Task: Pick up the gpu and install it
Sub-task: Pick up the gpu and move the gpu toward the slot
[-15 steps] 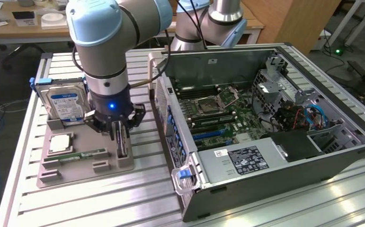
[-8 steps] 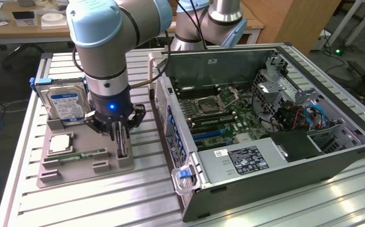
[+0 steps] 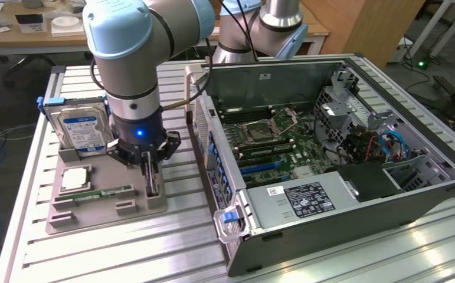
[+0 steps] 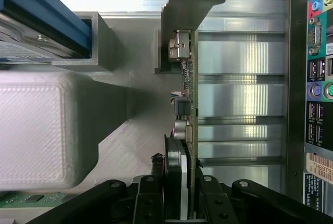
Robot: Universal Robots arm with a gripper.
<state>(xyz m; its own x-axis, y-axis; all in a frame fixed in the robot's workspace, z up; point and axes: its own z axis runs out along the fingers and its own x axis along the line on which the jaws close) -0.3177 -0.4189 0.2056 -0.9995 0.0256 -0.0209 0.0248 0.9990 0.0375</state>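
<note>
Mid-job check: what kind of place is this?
Probably a robotics lab or workshop: an open computer case on a slotted metal table, a parts tray beside it, cluttered desks behind.

thin dark gpu [image 4: 190, 86], upright on edge

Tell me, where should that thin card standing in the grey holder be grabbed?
Grip the gpu by its top long edge, coming straight down and pinching its two flat faces. It stands upright on edge in the grey holder, so the top is most exposed. The gripper is already closed on it.
</note>
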